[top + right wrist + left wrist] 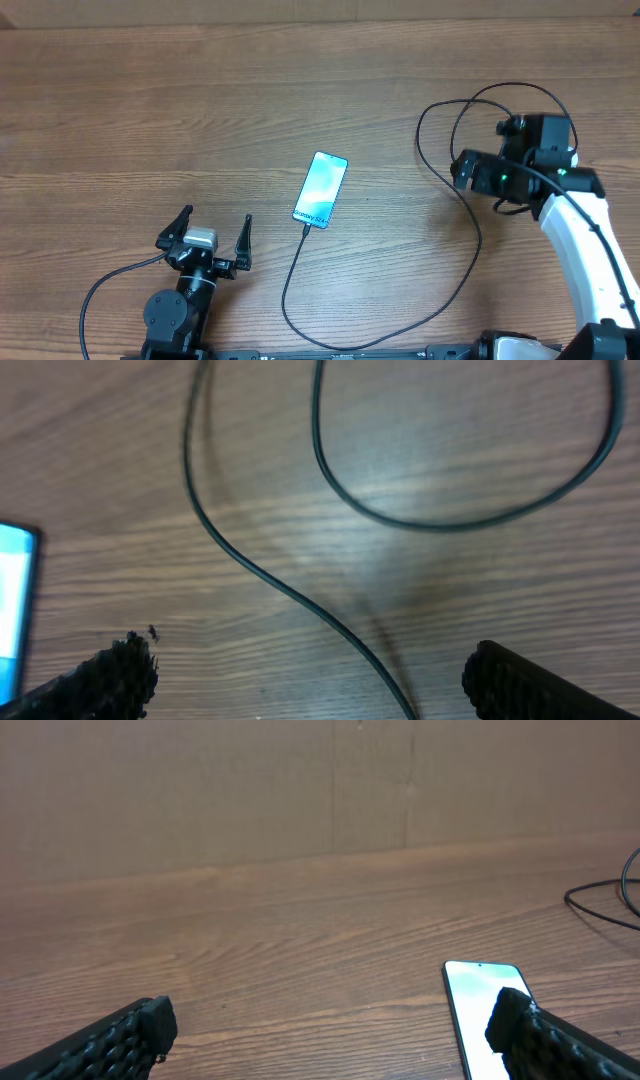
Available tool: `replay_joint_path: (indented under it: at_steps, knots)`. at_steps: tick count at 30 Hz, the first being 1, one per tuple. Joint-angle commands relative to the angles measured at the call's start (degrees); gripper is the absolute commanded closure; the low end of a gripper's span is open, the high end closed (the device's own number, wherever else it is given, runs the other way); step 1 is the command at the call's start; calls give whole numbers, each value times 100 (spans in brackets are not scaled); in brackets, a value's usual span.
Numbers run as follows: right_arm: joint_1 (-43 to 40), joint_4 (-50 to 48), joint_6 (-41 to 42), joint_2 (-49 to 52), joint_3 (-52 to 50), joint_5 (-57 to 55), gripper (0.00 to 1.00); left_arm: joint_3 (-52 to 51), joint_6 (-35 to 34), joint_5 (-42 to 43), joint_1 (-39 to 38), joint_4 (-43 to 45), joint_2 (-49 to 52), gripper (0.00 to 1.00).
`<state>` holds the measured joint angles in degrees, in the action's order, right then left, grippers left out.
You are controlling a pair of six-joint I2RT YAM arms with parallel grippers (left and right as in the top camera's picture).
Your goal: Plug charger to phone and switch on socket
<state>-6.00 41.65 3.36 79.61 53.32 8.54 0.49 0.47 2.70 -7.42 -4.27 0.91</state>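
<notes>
overhead, the charger (293, 265) tip looks already seated in the phone (321, 189) on the tabletop (150, 100). the socket is unseen, its switch probably remaining. left gripper (216, 220) and right gripper (310, 665) fingers spread wide, empty.

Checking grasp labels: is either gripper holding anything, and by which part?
Nothing is held. The left gripper and right gripper both stand open; the thin black charger cable lies free.

You have open surface (150, 110) left of and beyond the phone (321, 189), and a free gap between it and your left hand (217, 216). The charger (291, 268) loops off the phone's near end, crosses the right side and sprawls beneath your right hand (460, 172).
</notes>
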Motion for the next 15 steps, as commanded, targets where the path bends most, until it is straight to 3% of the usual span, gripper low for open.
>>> replay_joint_path:
  at_steps: [1,15]
  knots:
    - [4,-280,-87,-96,-437,-7,0,-22,129,-76,-11,-13,-70,1]
    - [4,-2472,-83,-96,-2262,186,0,-22,127,-76,-11,-13,-70,1]
